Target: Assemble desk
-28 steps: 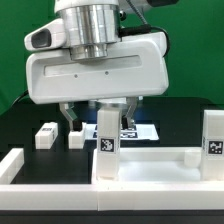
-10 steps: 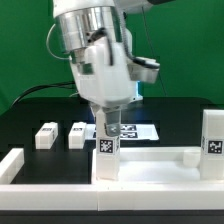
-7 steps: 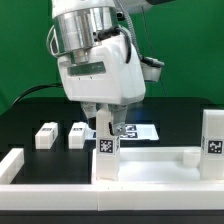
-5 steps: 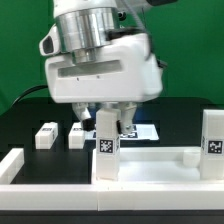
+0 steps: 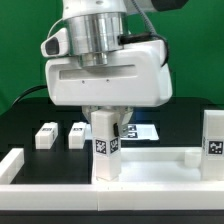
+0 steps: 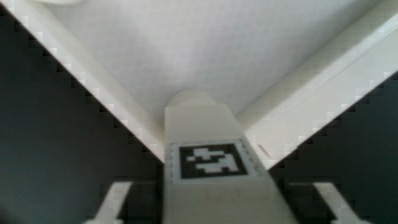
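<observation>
The desk's white tabletop panel lies flat at the front. One square white leg with a tag stands upright on its left part, and a second leg stands at the exterior view's right. My gripper hangs straight above the first leg, with a finger down each side of its top. In the wrist view the leg rises between my fingers, and the gripper is closing on it. The tabletop lies behind it.
Two loose white legs lie on the black table at the exterior view's left. The marker board lies behind the gripper. A white border bar runs along the front left.
The gripper has turned about its vertical axis from a twisted pose to square-on and now sits a little lower around the top of the upright leg. The leg stays upright.
</observation>
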Robot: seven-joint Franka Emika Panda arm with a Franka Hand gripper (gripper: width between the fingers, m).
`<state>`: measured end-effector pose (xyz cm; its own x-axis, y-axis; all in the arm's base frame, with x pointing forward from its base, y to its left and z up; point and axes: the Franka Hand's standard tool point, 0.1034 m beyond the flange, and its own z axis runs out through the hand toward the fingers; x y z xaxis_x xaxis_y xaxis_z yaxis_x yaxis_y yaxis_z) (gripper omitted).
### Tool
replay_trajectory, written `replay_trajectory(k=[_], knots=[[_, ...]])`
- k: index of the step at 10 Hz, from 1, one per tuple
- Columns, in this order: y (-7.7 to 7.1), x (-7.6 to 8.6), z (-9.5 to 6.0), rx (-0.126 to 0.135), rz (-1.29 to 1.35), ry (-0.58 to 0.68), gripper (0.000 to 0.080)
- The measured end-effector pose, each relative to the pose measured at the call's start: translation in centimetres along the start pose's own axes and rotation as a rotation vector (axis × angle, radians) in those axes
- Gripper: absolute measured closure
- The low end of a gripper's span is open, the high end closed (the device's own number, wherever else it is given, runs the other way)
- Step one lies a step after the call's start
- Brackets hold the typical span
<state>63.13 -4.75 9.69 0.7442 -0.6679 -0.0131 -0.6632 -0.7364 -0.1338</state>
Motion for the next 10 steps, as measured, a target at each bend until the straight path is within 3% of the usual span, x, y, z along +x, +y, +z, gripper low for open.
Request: replay_trajectory(k=[2, 4, 6, 8, 9, 10], knots=[[-0.02, -0.03, -0.01, -0.001, 0.182, -0.002, 0.0500], [-0.26, -0.30, -0.20, -0.015, 0.593, -0.026, 0.0507], [-0.80, -0.02, 0.05, 0.012, 0.963, -0.057, 0.0507], [-0.85, 0.02, 0.15, 0.018, 1.057, -0.056, 0.0507], [-0.83, 0.02, 0.18, 0.018, 1.030, -0.056, 0.0396], [-0.83, 0.00, 0.20, 0.019, 0.975, -0.054, 0.0396]])
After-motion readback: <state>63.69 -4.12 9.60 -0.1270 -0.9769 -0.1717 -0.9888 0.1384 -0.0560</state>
